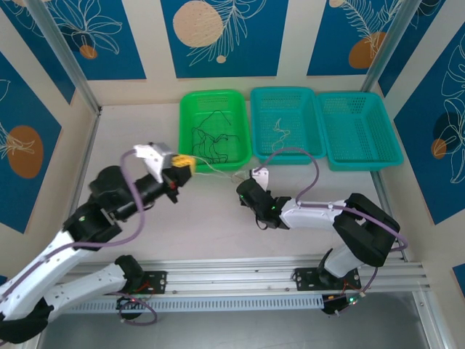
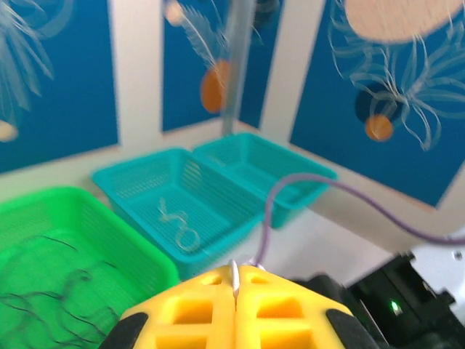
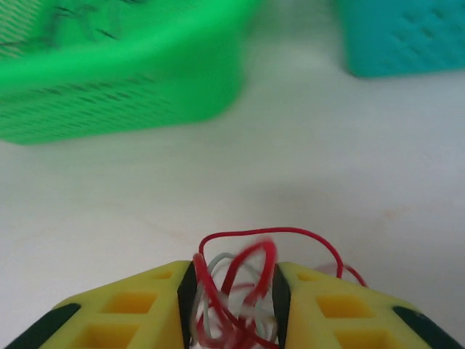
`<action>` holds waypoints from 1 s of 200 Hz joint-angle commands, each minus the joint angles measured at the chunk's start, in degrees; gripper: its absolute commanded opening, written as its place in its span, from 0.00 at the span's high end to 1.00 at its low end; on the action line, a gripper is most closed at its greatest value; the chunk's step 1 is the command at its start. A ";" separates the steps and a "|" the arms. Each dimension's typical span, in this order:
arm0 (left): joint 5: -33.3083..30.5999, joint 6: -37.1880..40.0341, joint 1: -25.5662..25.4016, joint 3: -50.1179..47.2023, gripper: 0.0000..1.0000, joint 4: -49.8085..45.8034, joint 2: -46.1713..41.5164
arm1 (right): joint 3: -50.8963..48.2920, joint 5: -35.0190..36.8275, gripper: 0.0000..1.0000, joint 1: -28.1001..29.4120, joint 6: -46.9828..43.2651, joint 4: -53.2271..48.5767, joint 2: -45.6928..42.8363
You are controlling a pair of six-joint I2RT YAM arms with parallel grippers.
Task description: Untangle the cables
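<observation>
**Red and whitish tangle strung between two grips**

Trouble first: the left gripper (image 2: 235, 291) has its jaws pressed together on a whitish strand (image 2: 235, 273), while the right gripper (image 3: 234, 280) pinches the red and whitish tangle (image 3: 231, 291) low over the table (image 1: 145, 131), near the baskets. Pull apart too hard and I'd expect the knot to cinch tighter, or that thin strand to slip free. A red loop (image 3: 290, 233) bulges outside the right jaws and could snag.

Now the baskets. Black cables (image 1: 211, 138) lie in the green basket (image 1: 211, 93), one whitish cable (image 1: 282, 132) in the middle teal basket (image 1: 283, 91), and bare mesh shows in the right teal basket (image 1: 356, 96).
</observation>
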 commanded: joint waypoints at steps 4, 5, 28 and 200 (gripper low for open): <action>-12.46 2.84 1.01 2.99 1.00 -3.63 -4.85 | -2.56 4.04 0.66 -1.63 9.32 -9.51 -1.69; -12.69 2.90 1.03 2.99 1.00 -3.62 -5.02 | -2.66 3.98 0.66 -1.69 9.28 -9.49 -1.72; -17.23 3.35 1.05 2.06 1.00 -3.39 -8.02 | -4.76 2.54 0.71 -3.62 10.66 -9.55 -4.20; -29.21 11.71 1.58 -6.95 1.00 -1.37 -10.38 | -17.78 -37.92 0.94 -33.32 1.17 -15.80 -37.05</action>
